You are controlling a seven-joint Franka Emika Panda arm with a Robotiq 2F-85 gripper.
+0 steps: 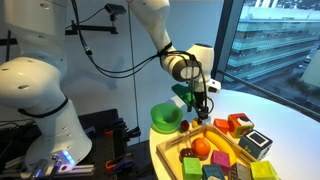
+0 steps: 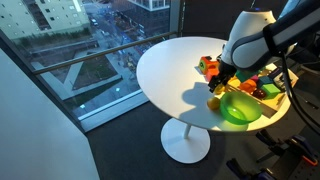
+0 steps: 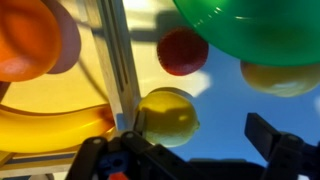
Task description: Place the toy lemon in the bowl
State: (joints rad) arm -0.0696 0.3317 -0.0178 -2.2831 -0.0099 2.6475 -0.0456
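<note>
In the wrist view the toy lemon lies on the white table, right beside the wooden tray's corner. My gripper is open and empty. Its fingers hang just above the lemon, which sits close to the left finger. The green bowl is just beyond the lemon, with a small red ball at its rim. In both exterior views the gripper hovers low between the bowl and the tray. The lemon shows as a small yellow spot under it.
The pale wooden tray holds an orange ball, a toy banana and several coloured blocks. Another yellow rounded thing lies by the bowl. The round white table ends close to the bowl.
</note>
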